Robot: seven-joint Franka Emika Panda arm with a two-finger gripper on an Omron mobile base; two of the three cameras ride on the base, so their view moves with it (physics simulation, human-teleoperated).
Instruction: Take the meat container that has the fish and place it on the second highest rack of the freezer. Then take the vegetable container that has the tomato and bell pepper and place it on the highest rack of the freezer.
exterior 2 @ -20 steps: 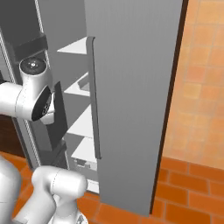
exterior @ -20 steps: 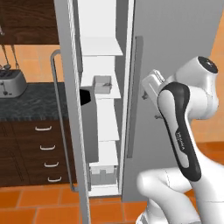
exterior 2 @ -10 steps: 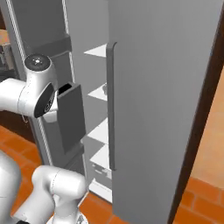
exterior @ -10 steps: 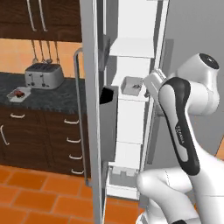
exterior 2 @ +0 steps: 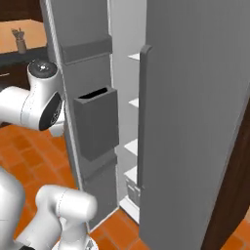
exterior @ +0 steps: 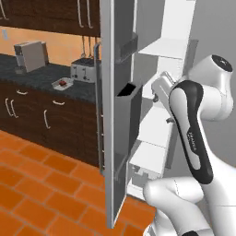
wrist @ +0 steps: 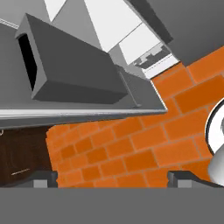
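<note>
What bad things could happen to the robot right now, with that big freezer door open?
1. The open freezer door stands close beside the arm, and its grey door bin sticks out toward it, so a swing could bump it.
2. The gripper is open and holds nothing. It looks down at the orange brick floor, not at a container, so it may have far to go for the tray on the dark counter.

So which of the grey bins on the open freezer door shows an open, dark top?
The middle door bin: its dark open mouth faces up, between the bin above and the lower bin, whose tops aren't seen.
</note>
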